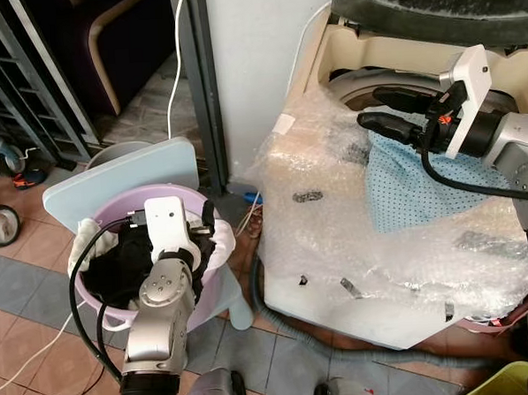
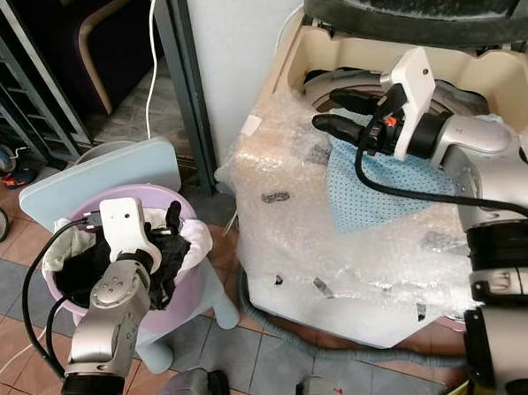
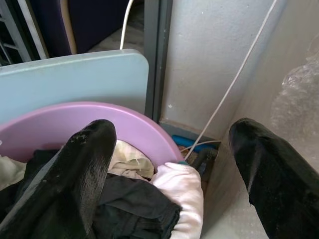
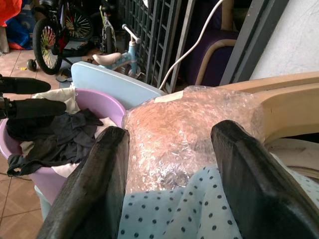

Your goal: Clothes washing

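- The right gripper [image 2: 330, 111] has its 2 black fingers [image 4: 99, 184] spread apart, holding nothing, just above the blue dotted cloth [image 2: 370, 187] at about 1 o'clock in the head views.
- That cloth lies draped over the bubble wrap [image 1: 336, 220] that covers the top of the washing machine [image 2: 341, 322]; one end reaches toward the drum opening [image 1: 364, 86], though whether it hangs inside is hard to tell.
- The left gripper [image 1: 203, 225] is released too, its fingers [image 3: 79, 169] wide and empty over the right rim of the pink basin [image 1: 207, 289] at 8 o'clock.
- The basin holds dark clothes [image 2: 165, 256] and white clothes [image 3: 182, 191], and sits on a pale blue chair [image 1: 113, 183].
- A grey door frame [image 1: 207, 85] and a white wall [image 2: 238, 48] stand between basin and machine; a white cable [image 1: 180, 60] runs down beside the frame.
- Children's bicycles [image 4: 60, 35] and a dark metal grille [image 4: 149, 35] stand beyond the chair.
- The floor [image 1: 28, 263] is tiled in terracotta and grey; a grey hose [image 2: 280, 329] lies at the machine's foot.
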Robot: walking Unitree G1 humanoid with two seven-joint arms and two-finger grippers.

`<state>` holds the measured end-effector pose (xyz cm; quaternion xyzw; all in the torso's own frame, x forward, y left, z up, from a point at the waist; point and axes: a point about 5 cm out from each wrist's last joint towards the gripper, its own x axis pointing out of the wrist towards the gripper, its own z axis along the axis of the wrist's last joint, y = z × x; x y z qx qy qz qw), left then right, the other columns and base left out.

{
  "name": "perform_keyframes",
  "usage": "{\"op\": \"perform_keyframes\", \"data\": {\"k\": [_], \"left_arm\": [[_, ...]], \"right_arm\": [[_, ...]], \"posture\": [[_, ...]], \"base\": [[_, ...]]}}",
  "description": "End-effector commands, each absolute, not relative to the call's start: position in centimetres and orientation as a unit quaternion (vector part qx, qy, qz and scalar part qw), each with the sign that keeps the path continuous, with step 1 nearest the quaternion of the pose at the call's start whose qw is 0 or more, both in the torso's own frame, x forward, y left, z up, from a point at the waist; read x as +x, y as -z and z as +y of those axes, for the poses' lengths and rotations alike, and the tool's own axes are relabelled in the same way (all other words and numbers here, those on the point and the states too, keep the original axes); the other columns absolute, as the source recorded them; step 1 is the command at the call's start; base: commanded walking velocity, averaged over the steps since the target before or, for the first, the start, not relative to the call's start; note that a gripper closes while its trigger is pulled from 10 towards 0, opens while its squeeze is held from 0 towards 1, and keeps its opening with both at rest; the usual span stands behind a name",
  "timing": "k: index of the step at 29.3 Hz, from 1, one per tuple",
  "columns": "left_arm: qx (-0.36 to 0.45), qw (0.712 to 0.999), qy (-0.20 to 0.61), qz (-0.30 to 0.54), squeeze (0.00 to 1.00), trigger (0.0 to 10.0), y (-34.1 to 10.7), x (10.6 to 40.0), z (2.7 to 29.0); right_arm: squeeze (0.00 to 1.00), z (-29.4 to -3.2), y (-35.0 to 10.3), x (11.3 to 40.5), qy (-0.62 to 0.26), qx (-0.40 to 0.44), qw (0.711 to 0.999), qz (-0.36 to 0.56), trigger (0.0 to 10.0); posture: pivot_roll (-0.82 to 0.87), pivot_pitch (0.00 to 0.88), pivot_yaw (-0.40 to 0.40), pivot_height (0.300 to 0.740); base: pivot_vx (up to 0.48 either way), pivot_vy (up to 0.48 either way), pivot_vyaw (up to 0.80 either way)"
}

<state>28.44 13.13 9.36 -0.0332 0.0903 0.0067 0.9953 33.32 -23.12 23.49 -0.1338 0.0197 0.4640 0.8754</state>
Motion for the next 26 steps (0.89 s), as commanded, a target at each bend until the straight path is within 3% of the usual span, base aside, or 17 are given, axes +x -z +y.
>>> {"op": "perform_keyframes", "data": {"k": [1,5,6,7,8,9,11,13,15,16,19,24,26], "left_arm": [[-0.027,0.995,-0.008,0.094,0.0,10.0,-9.2,28.4,13.2],[-0.024,0.995,-0.008,0.093,0.0,10.0,-9.3,28.4,13.3],[-0.022,0.995,-0.009,0.093,0.0,10.0,-9.3,28.4,13.4],[-0.022,0.995,-0.009,0.093,0.0,10.0,-9.3,28.4,13.4],[-0.021,0.995,-0.009,0.093,0.0,10.0,-9.3,28.4,13.5],[-0.021,0.995,-0.009,0.093,0.0,10.0,-9.3,28.4,13.5],[-0.017,0.995,-0.009,0.093,0.0,10.0,-9.3,28.5,13.6],[-0.017,0.995,-0.009,0.093,0.0,10.0,-9.3,28.5,13.6],[-0.015,0.996,-0.008,0.092,0.0,10.0,-9.5,28.6,13.6],[-0.015,0.996,-0.008,0.092,0.0,10.0,-9.5,28.6,13.6],[-0.014,0.996,-0.008,0.092,0.0,10.0,-9.4,28.7,13.6],[-0.022,0.996,-0.006,0.087,0.0,10.0,-9.5,28.8,13.3],[-0.029,0.996,-0.01,0.083,0.0,10.0,-9.7,28.8,13.2]], "right_arm": [[1.0,-23.4,-22.5,32.9,-0.488,-0.145,0.859,0.053,10.0],[1.0,-25.4,-20.5,33.2,-0.454,-0.214,0.858,0.114,10.0],[1.0,-26.4,-20.3,33.8,-0.399,-0.26,0.87,0.126,10.0],[1.0,-26.4,-20.3,33.8,-0.399,-0.26,0.87,0.126,10.0],[1.0,-27.4,-20.7,34.7,-0.327,-0.302,0.888,0.119,10.0],[1.0,-27.4,-20.7,34.7,-0.327,-0.302,0.888,0.119,10.0],[1.0,-28.3,-26.0,36.8,-0.122,-0.317,0.94,-0.021,10.0],[1.0,-28.3,-26.0,36.8,-0.122,-0.317,0.94,-0.021,10.0],[0.96,-27.7,-30.4,36.9,-0.04,-0.301,0.941,-0.146,10.0],[0.96,-27.7,-30.4,36.9,-0.04,-0.301,0.941,-0.146,10.0],[0.88,-24.9,-34.0,36.5,-0.059,-0.277,0.921,-0.268,10.0],[0.88,-23.0,-34.1,37.0,-0.066,-0.218,0.929,-0.293,10.0],[0.88,-21.5,-32.1,37.3,-0.072,-0.188,0.939,-0.279,10.0]], "posture": [[-0.02,0.092,0.01,0.74],[-0.01,0.089,0.015,0.74],[-0.01,0.088,0.016,0.74],[-0.01,0.088,0.016,0.74],[-0.01,0.086,0.017,0.74],[-0.01,0.086,0.017,0.74],[-0.01,0.081,0.022,0.74],[-0.01,0.081,0.022,0.74],[-0.01,0.082,0.025,0.74],[-0.01,0.082,0.025,0.74],[-0.01,0.081,0.024,0.74],[-0.02,0.078,0.025,0.74],[-0.02,0.073,0.028,0.74]], "base": [[0.0,0.0,0.0],[0.0,0.0,0.0],[0.0,0.0,0.0],[0.0,0.0,0.0],[0.0,0.0,0.0],[0.0,0.0,0.0],[0.0,0.0,0.0],[0.0,0.0,0.0],[0.0,0.0,0.0],[0.0,0.0,0.0],[0.0,0.0,0.0],[0.0,0.0,0.0],[0.0,0.0,0.0]]}}
